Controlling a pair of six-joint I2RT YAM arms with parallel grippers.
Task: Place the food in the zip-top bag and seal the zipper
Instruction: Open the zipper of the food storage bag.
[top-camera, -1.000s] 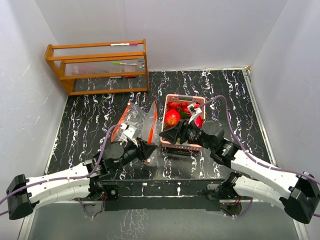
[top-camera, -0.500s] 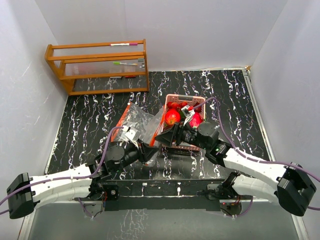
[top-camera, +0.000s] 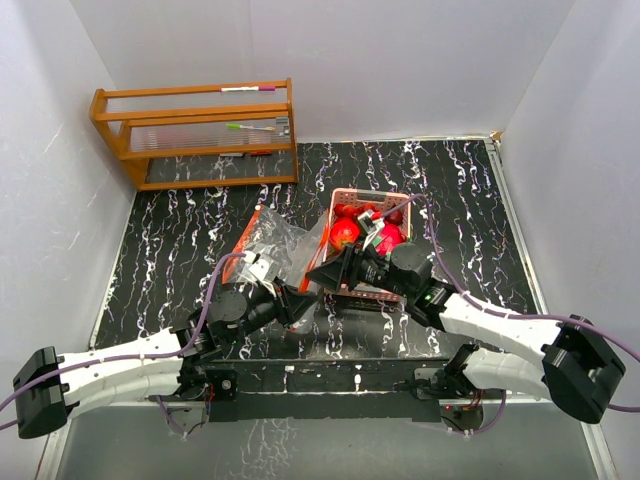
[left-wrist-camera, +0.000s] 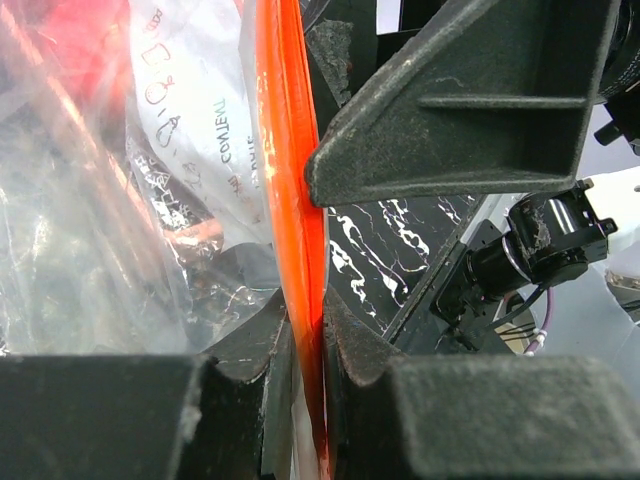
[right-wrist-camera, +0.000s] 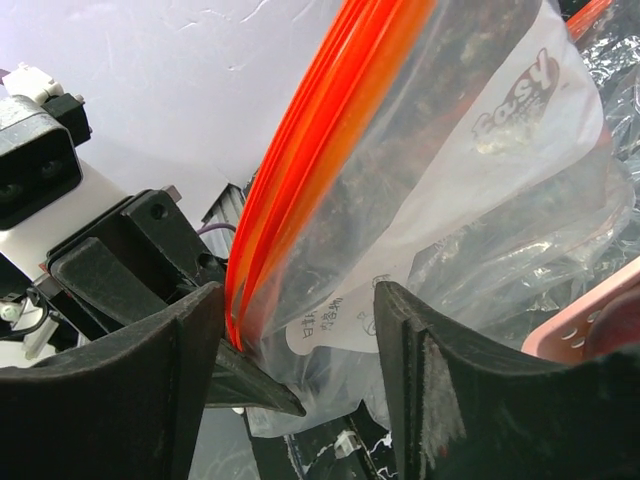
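The clear zip-top bag (top-camera: 275, 238) with its orange zipper (left-wrist-camera: 285, 150) lies crumpled left of the pink basket (top-camera: 352, 288). My left gripper (left-wrist-camera: 308, 320) is shut on the zipper strip at the bag's near corner (top-camera: 303, 300). My right gripper (right-wrist-camera: 300, 330) stands open just beside it (top-camera: 316, 277), its fingers straddling the bag's zipper edge (right-wrist-camera: 300, 140); the orange strip rests against the left finger (right-wrist-camera: 195, 340). The food, red apples (top-camera: 345, 233) and other red fruit, sits in the basket. I see no food inside the bag.
A wooden rack (top-camera: 195, 130) holding pens stands at the back left against the white wall. White walls close the black marbled table (top-camera: 180, 230) on three sides. The basket's pink rim (right-wrist-camera: 585, 325) shows at the right gripper's lower right.
The right gripper has moved slightly left at the bag's edge beside the left gripper. The bag has stayed crumpled. The left gripper kept its hold.
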